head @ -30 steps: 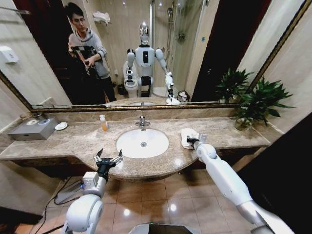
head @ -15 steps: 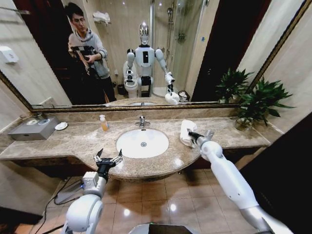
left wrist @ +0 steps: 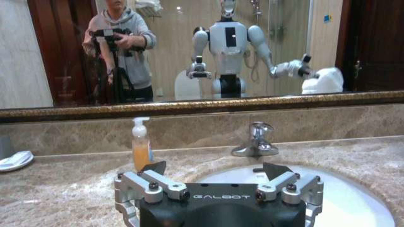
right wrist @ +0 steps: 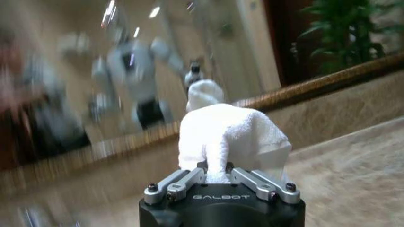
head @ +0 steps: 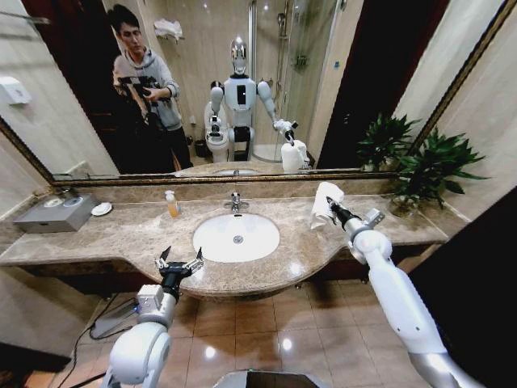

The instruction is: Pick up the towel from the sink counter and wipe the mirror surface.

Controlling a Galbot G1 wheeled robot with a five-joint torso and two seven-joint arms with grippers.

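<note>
1. The right tool is closed on the white towel. A second ago the towel lay on the bench to the right of the basin. Now it is lifted off and hangs bunched from the tool, up in the air.
2. That means the pick-up looks done. The wiping has not begun, because the towel is near the mirror but not touching it.
3. In the right wrist view the towel is pinched between the two fingers, with the mirror's bronze frame just behind it.
4. The left tool is open and holds nothing. It waits at the near edge of the bench, in front of the basin, the same spot as before.
5. The bench is long brown speckled marble with a bulging front. A chrome faucet stands behind the basin, and a soap bottle is to its left.
6. Far left sit a grey box and a small round dish. A green plant is at the far right.
7. The floor has shiny brown tiles.
</note>
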